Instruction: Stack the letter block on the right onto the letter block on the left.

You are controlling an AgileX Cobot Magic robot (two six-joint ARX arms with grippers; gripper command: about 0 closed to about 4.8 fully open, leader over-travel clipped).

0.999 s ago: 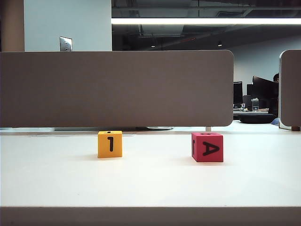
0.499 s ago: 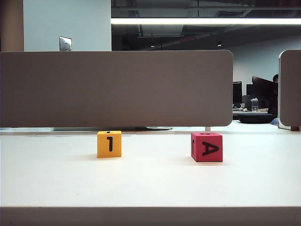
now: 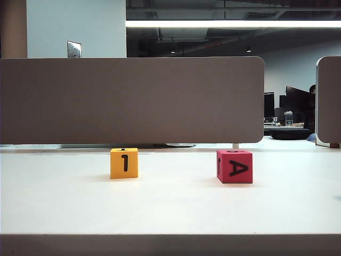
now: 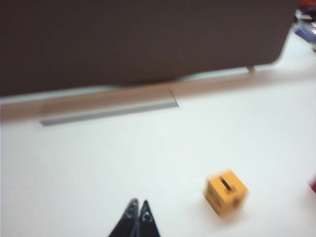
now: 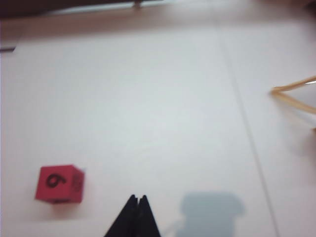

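Right wrist view: right gripper (image 5: 138, 198) closed, empty, red block (image 5: 59, 184) near. Left gripper (image 4: 138, 204) closed, empty, yellow block (image 4: 225, 192) near.

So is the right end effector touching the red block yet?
Apart. The right wrist view shows bare table between the shut right end effector and the red block.
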